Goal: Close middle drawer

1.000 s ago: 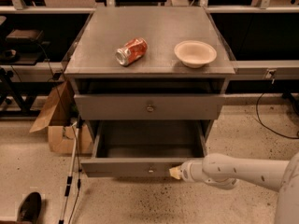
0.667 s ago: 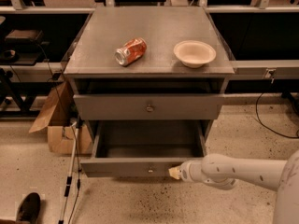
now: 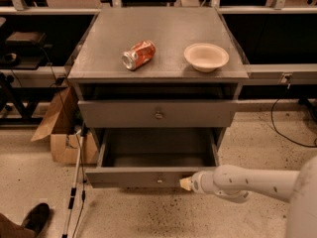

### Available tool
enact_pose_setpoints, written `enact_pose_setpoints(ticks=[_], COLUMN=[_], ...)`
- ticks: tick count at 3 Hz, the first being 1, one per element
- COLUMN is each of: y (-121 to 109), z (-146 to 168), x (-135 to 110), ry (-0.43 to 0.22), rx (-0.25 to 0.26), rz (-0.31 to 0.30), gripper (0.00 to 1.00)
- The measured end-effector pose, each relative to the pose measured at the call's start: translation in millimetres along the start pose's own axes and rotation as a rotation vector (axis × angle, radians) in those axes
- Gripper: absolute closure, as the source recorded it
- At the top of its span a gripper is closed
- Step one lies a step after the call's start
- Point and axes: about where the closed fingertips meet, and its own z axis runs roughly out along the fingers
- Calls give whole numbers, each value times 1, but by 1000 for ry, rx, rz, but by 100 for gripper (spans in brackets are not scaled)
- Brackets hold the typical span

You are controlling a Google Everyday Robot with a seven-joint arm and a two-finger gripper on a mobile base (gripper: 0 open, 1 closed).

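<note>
Rests gripper (image 3: pixel 185 184) against open middle drawer (image 3: pixel 129 177) front, right of knob (image 3: pixel 159 180), for pushing shut; cannot tell claw width.

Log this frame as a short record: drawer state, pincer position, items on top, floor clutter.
middle drawer: pulled well out, not yet closed
pincer: at the open drawer's front, right of its knob; seems to touch the front
upper drawer: front sits further back than the open one
cabinet top: crushed can on its side, bowl upright to its right, apart
floor, left of cabinet: cardboard box, shoe
</note>
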Motion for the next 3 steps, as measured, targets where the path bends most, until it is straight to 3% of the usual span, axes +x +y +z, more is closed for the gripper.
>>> enact_pose_setpoints(ticks=[3], y=[-3], z=[1], x=[0], ry=[-15], rx=[12], rz=[11], gripper=[100])
